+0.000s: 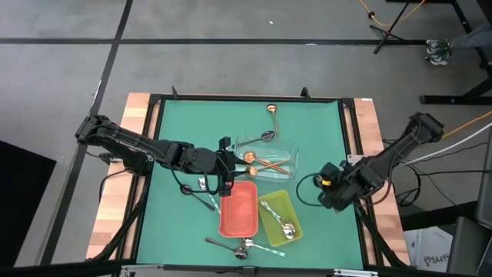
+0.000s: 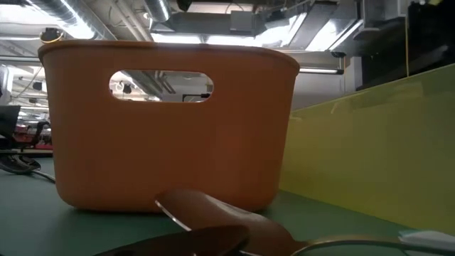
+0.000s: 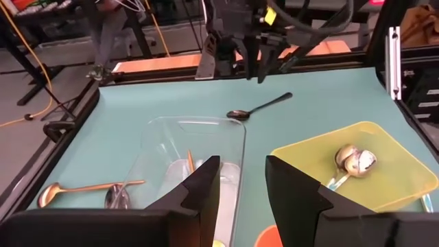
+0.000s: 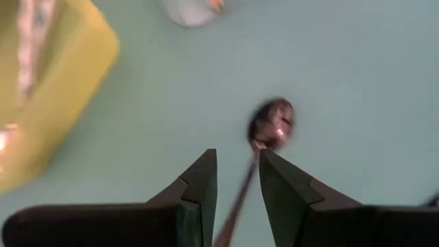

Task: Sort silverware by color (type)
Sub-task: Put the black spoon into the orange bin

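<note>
My left gripper [image 1: 227, 166] [image 3: 241, 162] is open and empty above the near wall of the clear tray [image 1: 269, 158] [image 3: 195, 147], which holds copper utensils [image 1: 260, 161] [image 3: 191, 162]. My right gripper [image 1: 330, 194] [image 4: 237, 155] is open well above a dark spoon [image 4: 271, 122] [image 3: 258, 108] lying flat on the mat. Its fingers are not around the handle. Two silver spoons lie in the yellow-green tray [image 1: 269, 223]. The red tray [image 1: 238, 208] [image 2: 170, 128] looks empty.
Loose on the green mat lie a copper spoon [image 1: 270, 112] near the far edge, a dark spoon [image 1: 266, 136] beside the clear tray, utensils [image 1: 206, 189] left of the red tray and more [image 1: 234, 246] by the near edge. The mat's right side is bare apart from the dark spoon below my right gripper.
</note>
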Robot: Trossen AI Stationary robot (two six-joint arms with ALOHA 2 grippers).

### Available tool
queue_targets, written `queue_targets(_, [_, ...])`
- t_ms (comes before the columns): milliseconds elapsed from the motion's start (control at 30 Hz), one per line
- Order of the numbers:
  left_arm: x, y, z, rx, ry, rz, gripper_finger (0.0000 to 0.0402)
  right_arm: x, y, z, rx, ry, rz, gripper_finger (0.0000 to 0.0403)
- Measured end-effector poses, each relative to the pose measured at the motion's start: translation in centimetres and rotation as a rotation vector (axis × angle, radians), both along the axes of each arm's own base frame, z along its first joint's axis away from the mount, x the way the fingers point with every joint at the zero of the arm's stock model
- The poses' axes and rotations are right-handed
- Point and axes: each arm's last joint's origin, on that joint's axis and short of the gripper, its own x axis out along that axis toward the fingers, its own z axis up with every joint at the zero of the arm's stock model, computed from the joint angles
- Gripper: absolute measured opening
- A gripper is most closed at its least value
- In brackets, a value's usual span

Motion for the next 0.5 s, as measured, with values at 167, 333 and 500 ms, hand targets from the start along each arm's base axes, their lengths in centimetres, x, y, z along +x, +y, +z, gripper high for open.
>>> queue_targets(167, [0.0, 0.0, 0.0, 0.000, -0.001, 0.000, 0.0111, -0.3, 0.7, -0.5, -0.017, 0.029, -0.018, 0.0099])
queue_targets(333, [0.0, 0.0, 0.0, -0.001, -0.001, -0.001, 0.0111, -0.4, 0.7, -2.2, -0.012, 0.025, -0.017, 0.0099])
queue_targets(500, [0.0, 0.0, 0.0, -0.001, -0.001, -0.002, 0.0111, -1.0, 0.3, -4.7, 0.009, 0.063, -0.015, 0.0099])
